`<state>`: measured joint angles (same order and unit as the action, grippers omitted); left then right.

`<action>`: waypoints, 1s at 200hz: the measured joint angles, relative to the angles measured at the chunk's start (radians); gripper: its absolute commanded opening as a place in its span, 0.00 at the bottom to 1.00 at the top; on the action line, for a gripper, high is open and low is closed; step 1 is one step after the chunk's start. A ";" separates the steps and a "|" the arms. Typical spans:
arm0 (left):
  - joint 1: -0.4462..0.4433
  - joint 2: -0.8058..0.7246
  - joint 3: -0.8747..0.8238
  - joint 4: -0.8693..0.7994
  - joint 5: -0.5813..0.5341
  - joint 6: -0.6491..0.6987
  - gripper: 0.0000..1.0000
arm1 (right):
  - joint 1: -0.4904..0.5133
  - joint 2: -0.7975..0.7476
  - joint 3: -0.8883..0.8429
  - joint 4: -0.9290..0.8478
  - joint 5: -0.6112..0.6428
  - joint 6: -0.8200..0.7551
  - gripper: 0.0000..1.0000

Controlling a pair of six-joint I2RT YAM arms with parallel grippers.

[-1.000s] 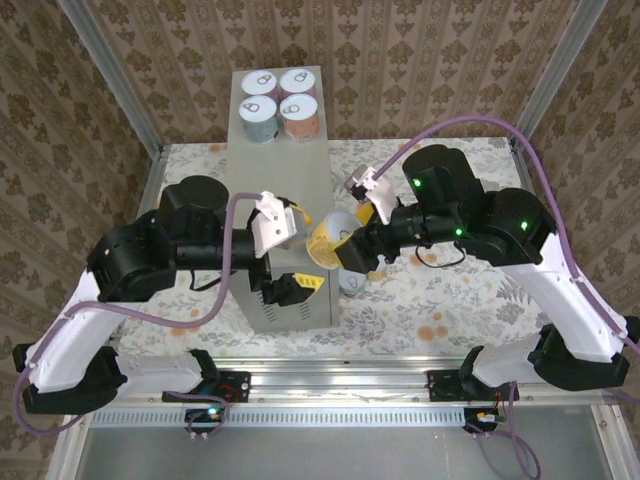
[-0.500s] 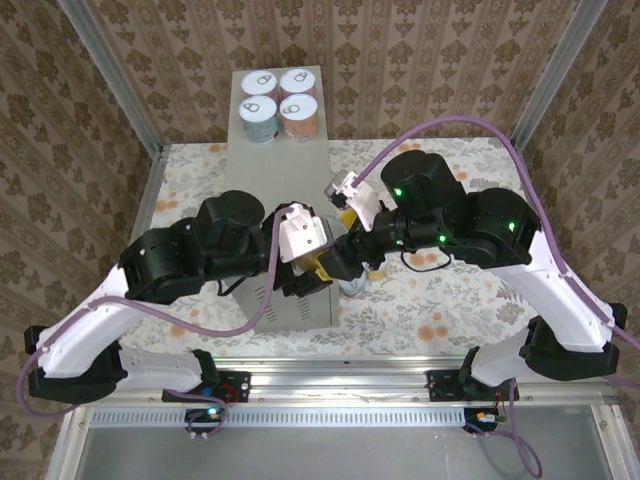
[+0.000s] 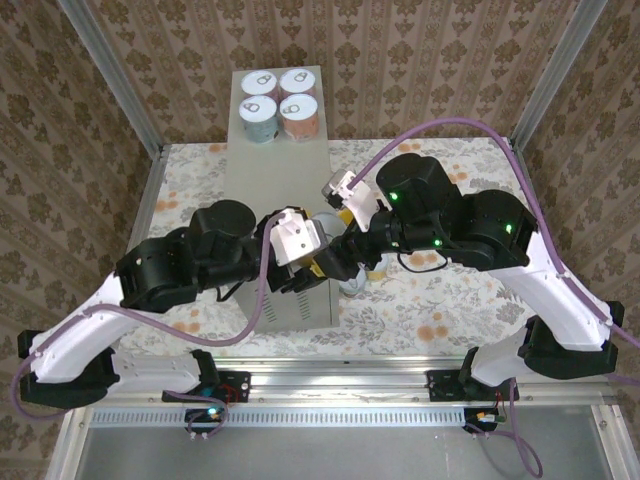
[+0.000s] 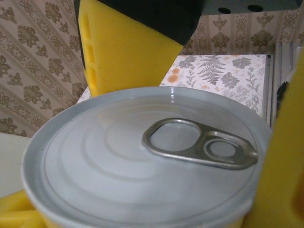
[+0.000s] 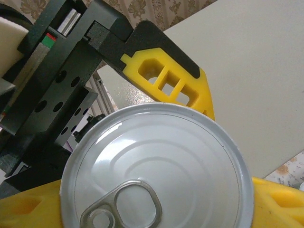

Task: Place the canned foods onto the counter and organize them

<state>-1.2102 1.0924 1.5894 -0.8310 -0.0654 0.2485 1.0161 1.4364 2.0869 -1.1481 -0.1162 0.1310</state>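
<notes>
At the near right edge of the counter (image 3: pixel 290 180), one can (image 4: pixel 142 161) sits clamped in the left gripper (image 4: pixel 147 194), yellow fingers (image 4: pixel 285 171) pressing its sides. Right gripper (image 5: pixel 154 206) flanks the same can; grip cannot be confirmed. Far end: four cans (image 3: pixel 280 105) standing.

Counting now: four cans (image 3: pixel 258 79) (image 3: pixel 298 78) (image 3: pixel 257 106) (image 3: pixel 299 104) at the top of the frame, two rows of two, all lids up. In the nearer pair, that's one teal label and one orange-brown, while the back pair's labels are hidden. One counter (image 3: pixel 280 170) beneath them. A fifth can (image 4: pixel 137 161) shows close up in the wrist views, one pull tab (image 4: pixel 199 145) on its lid. Two arms (image 3: pixel 170 275) (image 3: pixel 480 225). Mid-frame, one pale rounded shape (image 3: pixel 352 290), possibly a sixth, can't tell.
</notes>
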 measured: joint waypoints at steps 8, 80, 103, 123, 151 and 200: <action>0.000 -0.005 -0.008 0.006 -0.010 0.000 0.64 | 0.000 0.000 0.000 0.001 0.008 0.003 0.84; 0.041 -0.060 -0.060 0.016 -0.044 0.011 0.65 | 0.000 -0.001 -0.004 0.038 0.062 0.007 0.96; 0.082 -0.081 -0.071 0.016 -0.036 0.011 0.65 | 0.000 -0.013 -0.027 0.048 0.091 0.006 0.98; 0.123 -0.103 -0.075 0.016 -0.022 0.011 0.65 | -0.002 -0.035 -0.055 0.048 0.121 0.006 0.99; 0.197 -0.134 -0.092 0.024 0.013 0.011 0.66 | -0.002 -0.080 -0.088 0.048 0.159 0.006 1.00; 0.385 -0.157 -0.148 0.081 0.146 -0.025 0.67 | -0.002 -0.185 -0.187 0.051 0.206 0.006 1.00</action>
<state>-0.8257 0.9356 1.4410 -0.7502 0.0811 0.2237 1.0145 1.2510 1.8999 -1.0966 0.0902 0.1375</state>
